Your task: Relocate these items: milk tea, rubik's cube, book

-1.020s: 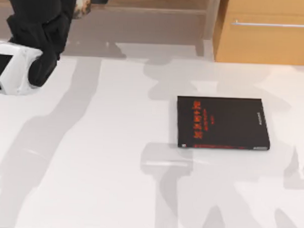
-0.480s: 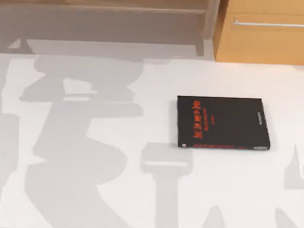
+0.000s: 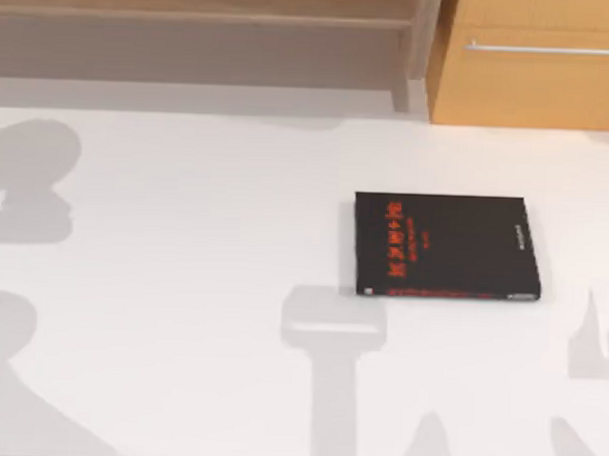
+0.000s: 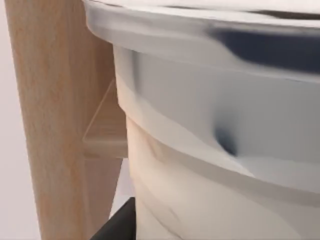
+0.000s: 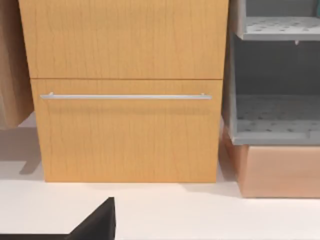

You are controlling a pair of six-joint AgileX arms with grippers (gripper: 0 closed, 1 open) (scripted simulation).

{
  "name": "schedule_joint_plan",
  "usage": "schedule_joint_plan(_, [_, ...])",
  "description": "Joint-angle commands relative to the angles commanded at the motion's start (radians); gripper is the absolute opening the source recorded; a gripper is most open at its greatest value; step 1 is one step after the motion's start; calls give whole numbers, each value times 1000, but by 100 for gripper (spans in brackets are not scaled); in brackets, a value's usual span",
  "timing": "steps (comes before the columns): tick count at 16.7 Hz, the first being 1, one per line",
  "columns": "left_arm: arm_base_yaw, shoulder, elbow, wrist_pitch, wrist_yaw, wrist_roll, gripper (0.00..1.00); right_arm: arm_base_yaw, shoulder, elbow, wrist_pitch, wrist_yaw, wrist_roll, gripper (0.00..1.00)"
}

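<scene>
The left end effector (image 4: 200, 225) grips the milk tea (image 4: 210, 125), one dark finger (image 4: 112, 227) against its lower wall. The right wrist is level, facing 12 o'clock.

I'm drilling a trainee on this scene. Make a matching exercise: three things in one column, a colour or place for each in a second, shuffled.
Things:
1. black book
2. drawer handle
3. cup

Descriptions:
A. silver bar across an orange wood front
B. lying flat on the white table, red lettering
C. pale, close up beside a wooden post

Pairs: 1-B, 2-A, 3-C
</scene>
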Motion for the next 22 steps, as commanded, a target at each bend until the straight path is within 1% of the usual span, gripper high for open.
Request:
schedule_joint_plan(3, [-22,21,7,-5,1,3,0,0,0,0,0,0,0,100])
schedule_joint_plan(8, [-18,21,6,-3,-1,5,0,0,0,0,0,0,0,100])
schedule_joint_plan(15, [-20,119,10,94,1,3,0,0,0,0,0,0,0,100])
schedule_joint_plan(19, [-22,128,10,100,2,2,0,0,0,0,0,0,0,100])
schedule_joint_plan(22, [-22,128,10,100,2,2,23,0,0,0,0,0,0,100])
